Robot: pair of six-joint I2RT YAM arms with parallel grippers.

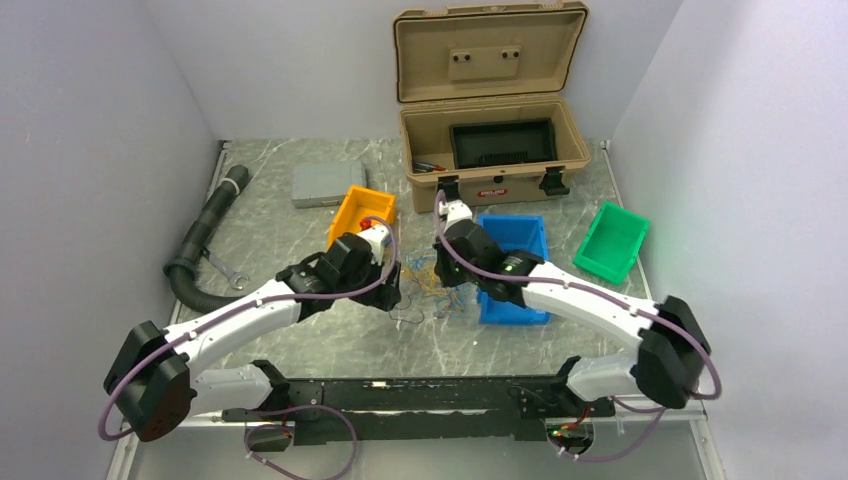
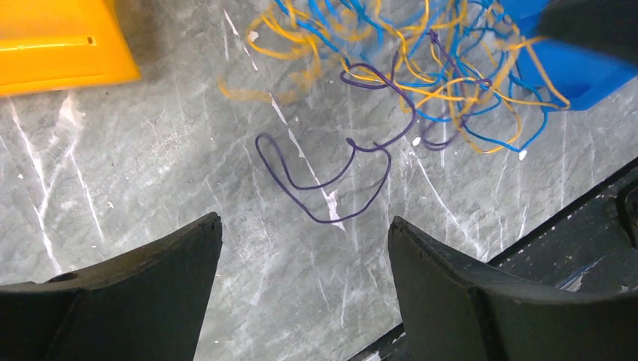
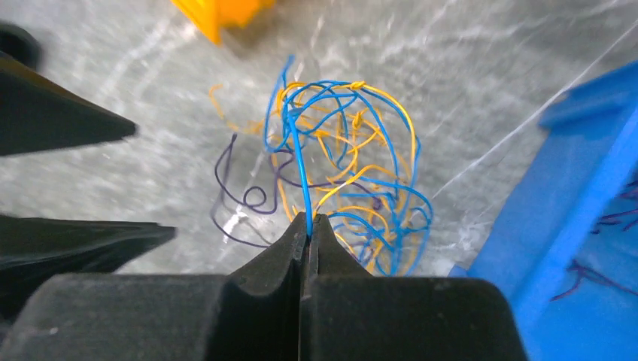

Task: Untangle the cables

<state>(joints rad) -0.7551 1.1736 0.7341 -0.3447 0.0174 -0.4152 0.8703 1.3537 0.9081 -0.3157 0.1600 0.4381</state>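
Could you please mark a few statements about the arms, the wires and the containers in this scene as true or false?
1. The right arm's fingers are shut on a blue wire. True.
2. The left arm's fingers grip the purple wire. False: they stand open, and that wire lies loose on the table.
3. The tan case is closed. False: its lid stands open.
4. The blue bin has purple wires in it. True.
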